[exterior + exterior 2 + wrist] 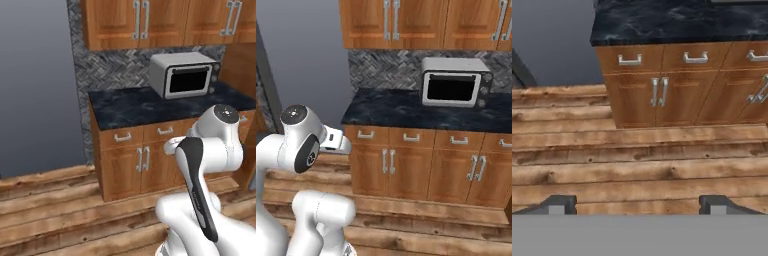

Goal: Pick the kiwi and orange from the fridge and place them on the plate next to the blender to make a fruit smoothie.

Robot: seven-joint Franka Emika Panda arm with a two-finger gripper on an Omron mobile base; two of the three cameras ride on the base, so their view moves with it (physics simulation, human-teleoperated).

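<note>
- Left base view: I see the arm (210, 165) folded low at the near right, in front of a dark marble bench (150, 106) carrying a silver toaster oven (184, 74) at the far right. A flat grey panel (37, 85), possibly the fridge side, fills the left.
- Right base view: the same oven (456, 81) sits on the bench, wooden cupboards (421, 165) beneath.
- Hand view: my jaws stand spread, both fingertips (558, 204) apart over the plank floor (637, 170), pinching nothing.

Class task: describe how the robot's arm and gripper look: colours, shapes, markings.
The arm is made of glossy white rounded segments with dark grey-black joint panels and a round grey cap on one joint. The gripper has two small dark grey fingertips with blocky ends.
</note>
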